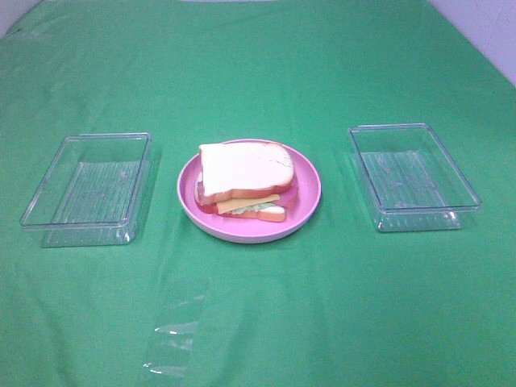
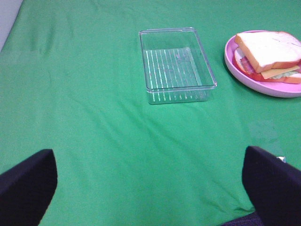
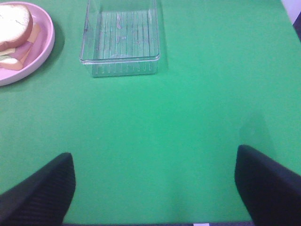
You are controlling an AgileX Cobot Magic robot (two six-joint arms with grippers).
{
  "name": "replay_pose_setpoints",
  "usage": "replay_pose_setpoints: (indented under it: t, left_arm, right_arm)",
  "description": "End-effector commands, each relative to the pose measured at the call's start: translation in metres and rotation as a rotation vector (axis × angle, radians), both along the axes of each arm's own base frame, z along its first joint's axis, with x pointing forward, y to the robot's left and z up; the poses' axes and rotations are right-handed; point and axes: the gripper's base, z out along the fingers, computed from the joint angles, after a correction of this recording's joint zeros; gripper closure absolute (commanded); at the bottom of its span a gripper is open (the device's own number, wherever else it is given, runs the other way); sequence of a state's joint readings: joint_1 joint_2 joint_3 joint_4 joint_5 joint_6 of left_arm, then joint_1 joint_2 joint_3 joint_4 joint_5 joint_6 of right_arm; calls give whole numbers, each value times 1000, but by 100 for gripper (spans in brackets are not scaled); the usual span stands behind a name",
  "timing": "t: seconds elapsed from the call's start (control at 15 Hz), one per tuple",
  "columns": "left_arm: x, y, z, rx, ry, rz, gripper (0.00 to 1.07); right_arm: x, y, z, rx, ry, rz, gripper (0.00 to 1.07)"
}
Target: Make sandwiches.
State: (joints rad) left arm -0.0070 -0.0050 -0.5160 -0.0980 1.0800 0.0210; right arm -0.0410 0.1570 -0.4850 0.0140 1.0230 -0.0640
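From the high camera, the sandwich [image 1: 246, 179] sits assembled on the pink plate [image 1: 310, 208] at the middle of the green cloth [image 1: 258, 64]. A top bread slice covers it, with cheese, lettuce and something red showing at the near edge. Its long axis runs roughly left to right across the table. The left tray [image 1: 89, 189] and the right tray [image 1: 413, 176] flank the plate, each near it but apart, and both look bare inside. Neither arm shows in this view, so both stand back from the work. A piece of clear film [image 1: 173, 339] lies on the cloth near the front edge.

In the left wrist view, the left gripper [image 2: 150, 188] has its jaws spread wide with only cloth between them; it holds nothing. The tray [image 2: 176, 63] lies straight ahead of it, and the sandwich [image 2: 270, 54] on the plate [image 2: 235, 66] is ahead and off toward the table's middle, well apart from the fingers.

In the right wrist view, the right gripper [image 3: 153, 188] is likewise spread and holds nothing. The tray [image 3: 120, 35] lies ahead, and the sandwich [image 3: 14, 33] on the plate [image 3: 44, 47] is to the left of it, toward the middle. I judge both arms about equally far from it, so neither has a clear advantage.

No brand, label or writing can be read anywhere.
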Motion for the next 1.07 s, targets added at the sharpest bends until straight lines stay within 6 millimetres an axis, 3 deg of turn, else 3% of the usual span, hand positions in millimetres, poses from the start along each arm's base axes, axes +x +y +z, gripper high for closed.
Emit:
replay_pose_setpoints:
  t: [0.07,0.2,1.07]
  left_arm:
    - [-2,-1,0,-5,-18,-4,7]
    - [-2,-1,0,-5,-18,-4,7]
    - [-2,-1,0,-3,-14,-4,7]
  right_arm:
    - [-16,1,-11,-28,-10,23,19]
    - [-29,2,-14,-25,-91,18,19]
    - [-28,2,-14,-18,-87,16,19]
